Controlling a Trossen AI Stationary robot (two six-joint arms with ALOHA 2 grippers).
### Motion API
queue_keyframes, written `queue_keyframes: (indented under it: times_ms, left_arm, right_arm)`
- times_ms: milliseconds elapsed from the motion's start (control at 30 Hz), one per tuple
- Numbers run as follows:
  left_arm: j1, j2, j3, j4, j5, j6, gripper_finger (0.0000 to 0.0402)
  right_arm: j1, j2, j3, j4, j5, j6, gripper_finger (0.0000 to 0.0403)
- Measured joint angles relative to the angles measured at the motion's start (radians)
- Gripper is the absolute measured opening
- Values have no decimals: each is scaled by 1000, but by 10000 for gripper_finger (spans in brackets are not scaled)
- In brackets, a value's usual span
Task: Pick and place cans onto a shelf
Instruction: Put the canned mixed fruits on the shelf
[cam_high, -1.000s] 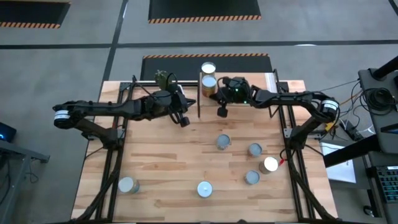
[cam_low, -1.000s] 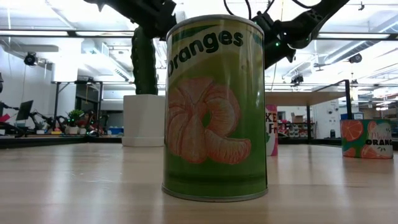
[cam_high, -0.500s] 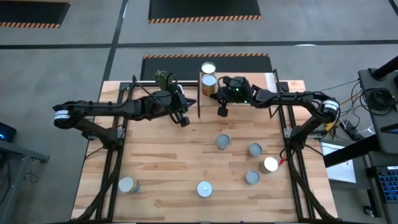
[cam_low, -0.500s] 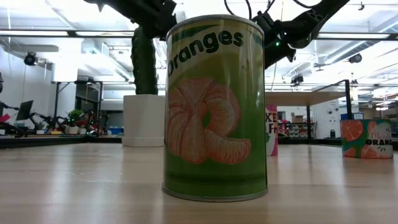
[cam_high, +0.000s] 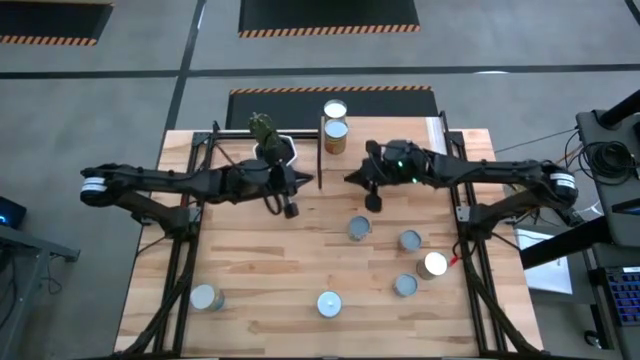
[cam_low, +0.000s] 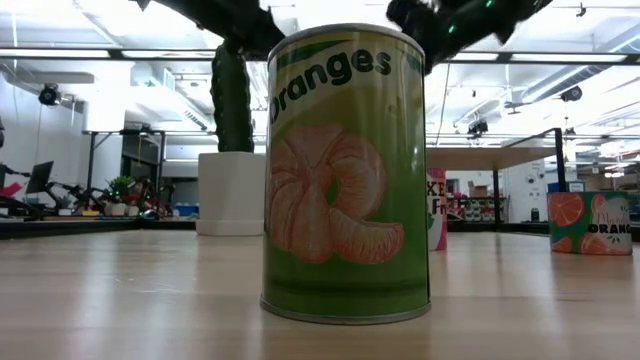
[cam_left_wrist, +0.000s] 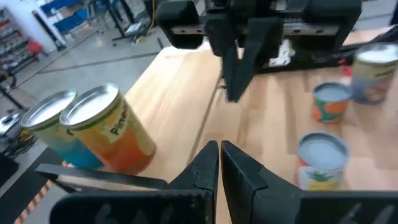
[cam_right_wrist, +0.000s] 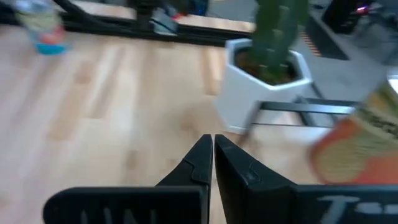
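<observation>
**Surface stock: cans awaiting shelving**

Surface (cam_high: 250, 270), slatted wood: one. Shelf (cam_high: 385, 135) at the far edge: one, bearing two upright cans (cam_high: 335, 137). Loose cans: six, upright; the nearest one (cam_high: 359, 228) stands just nearer the camera side than the right claw (cam_high: 373, 201), likelier to take it. Left claw (cam_high: 290, 209): farther off. Both claws clenched, holding nothing.
</observation>
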Motion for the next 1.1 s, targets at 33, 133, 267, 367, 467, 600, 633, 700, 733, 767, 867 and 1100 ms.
queue_keyframes:
  times_ms: [33, 133, 267, 367, 467, 600, 633, 700, 733, 767, 867, 1100]
  left_arm:
    - [-11, -16, -13, 1, 0, 0, 1]
    - [-40, -75, -49, 11, 0, 0, 1]
    - [-66, -171, -114, 52, 0, -3, 1]
    - [-70, -233, -161, 54, 0, -14, 1]
    - [-70, -285, -200, 58, 0, -24, 1]
    - [-70, -334, -234, 65, 0, -34, 1]
    - [-70, -340, -236, 69, 0, -37, 1]
    - [-70, -351, -239, 64, 0, -42, 1]
    - [-70, -352, -239, 65, 0, -42, 1]
    - [-70, -352, -236, 64, 0, -42, 1]
    - [-70, -349, -230, 62, 0, -41, 1]
    - [-70, -348, -228, 64, 0, -22, 1]
  right_arm:
    - [22, -12, 0, -14, 0, 24, 9]
    - [88, -35, 0, -51, 0, 87, 9]
    - [177, -39, -1, -69, 39, 164, 9]
    - [247, -31, -2, -103, 133, 206, 9]
    - [307, -21, -2, -154, 199, 243, 9]
    - [363, -22, -2, -262, 268, 328, 9]
    - [375, -23, -2, -299, 281, 354, 9]
    - [395, -24, -3, -361, 291, 400, 9]
    - [402, -24, -4, -382, 292, 422, 9]
    - [410, -25, -8, -397, 295, 443, 9]
    - [432, -25, -33, -408, 320, 480, 9]
    - [462, -25, -96, -393, 412, 495, 9]
